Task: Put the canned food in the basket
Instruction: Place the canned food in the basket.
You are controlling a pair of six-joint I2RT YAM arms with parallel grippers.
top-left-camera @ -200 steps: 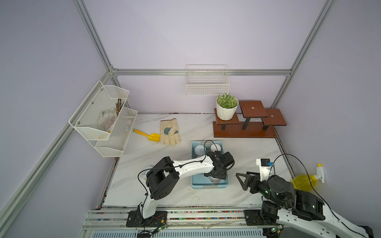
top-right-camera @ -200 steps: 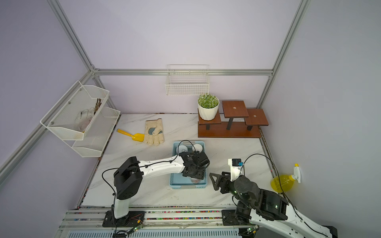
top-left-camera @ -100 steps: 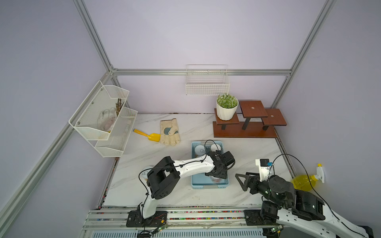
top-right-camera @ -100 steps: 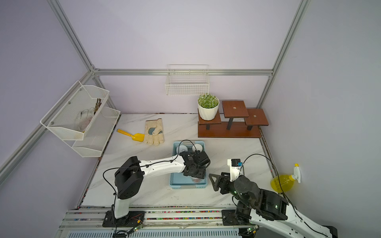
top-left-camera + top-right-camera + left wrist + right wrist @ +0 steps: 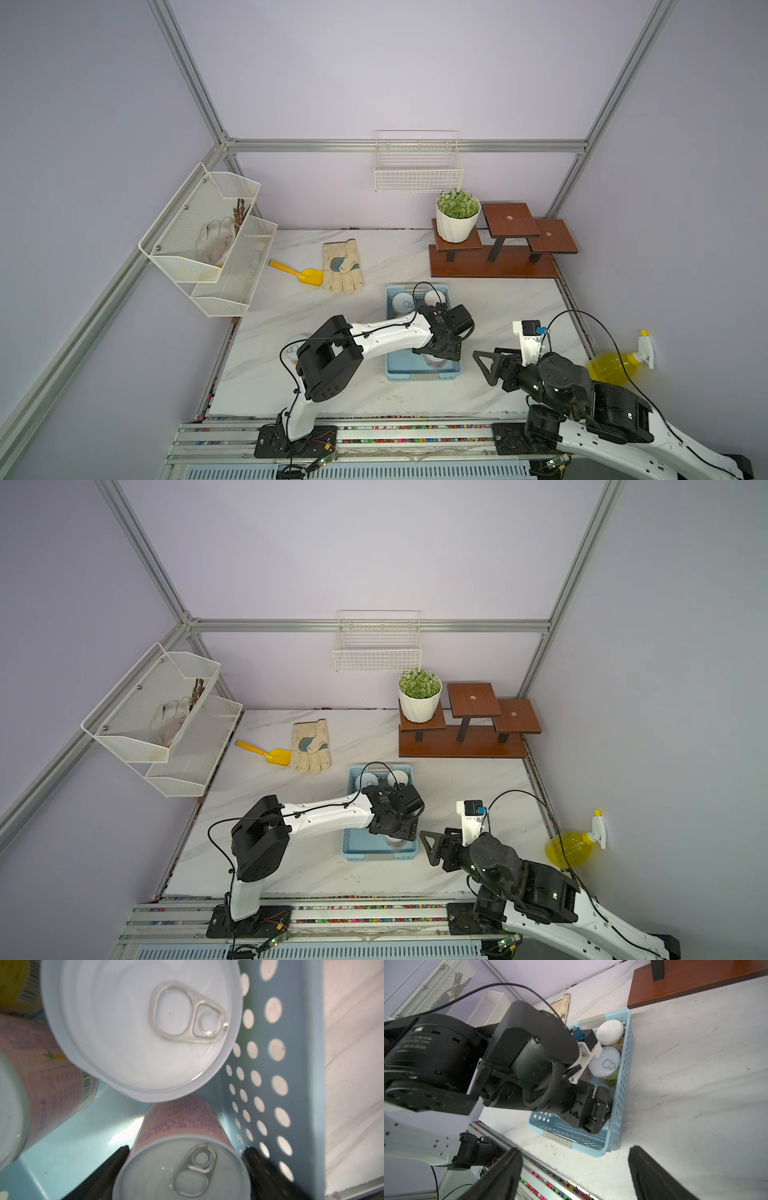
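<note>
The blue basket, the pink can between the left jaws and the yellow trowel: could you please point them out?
Blue basket (image 5: 625,1084): right wrist view, perforated side wall.
Pink can (image 5: 180,1147): left wrist view, its lid.
Yellow trowel (image 5: 311,276): a top view, its blade.

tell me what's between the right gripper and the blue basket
Only bare tabletop lies between the right gripper and the basket, seen in the right wrist view.

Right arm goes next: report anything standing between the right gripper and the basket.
Nothing on the table between right gripper and basket; inside its near end, the left gripper straddles a can.
</note>
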